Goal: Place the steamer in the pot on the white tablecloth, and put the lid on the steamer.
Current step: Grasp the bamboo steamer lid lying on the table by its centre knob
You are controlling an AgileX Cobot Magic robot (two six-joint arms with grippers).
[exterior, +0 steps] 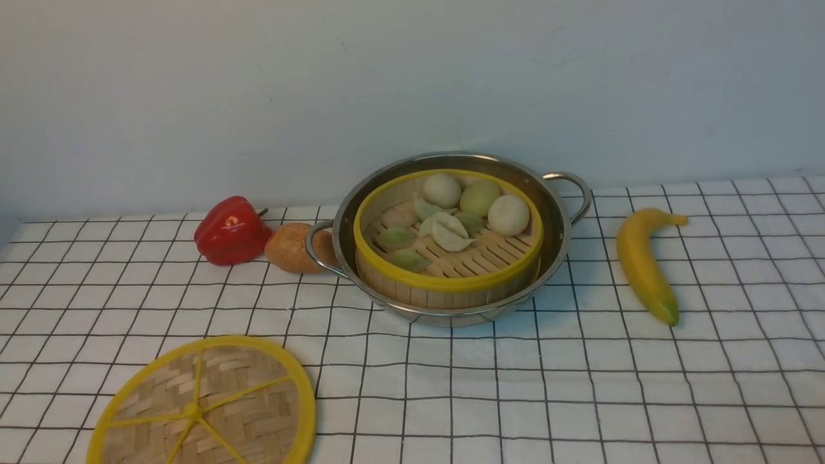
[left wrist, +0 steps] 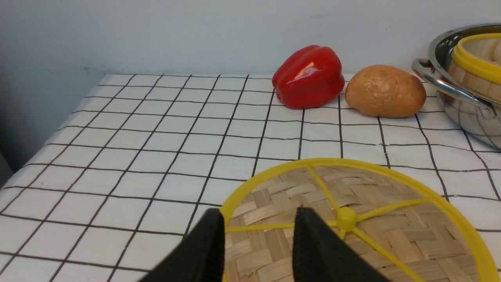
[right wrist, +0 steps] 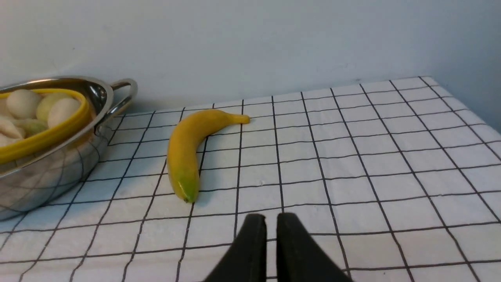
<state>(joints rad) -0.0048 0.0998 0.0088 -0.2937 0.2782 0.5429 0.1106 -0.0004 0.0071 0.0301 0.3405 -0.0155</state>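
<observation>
The steamer [exterior: 451, 274], with dumplings and buns inside, sits in the pot [exterior: 554, 225] on the white tablecloth [exterior: 580, 386]. The lid [exterior: 206, 406] lies flat on the cloth at the front left, apart from the pot. No gripper shows in the front view. In the left wrist view my left gripper [left wrist: 260, 211] is open over the lid [left wrist: 391, 227]. One finger is at its yellow rim and the other is over the weave near the knob [left wrist: 346, 218]. My right gripper [right wrist: 271, 215] is shut and empty above bare cloth, near the banana.
A red pepper [exterior: 231, 230] and a brown bread roll [exterior: 290, 248] lie left of the pot, the roll against its handle. A banana [exterior: 644, 264] lies to the pot's right. The wall stands close behind the pot. The cloth's left edge [left wrist: 47, 137] drops off.
</observation>
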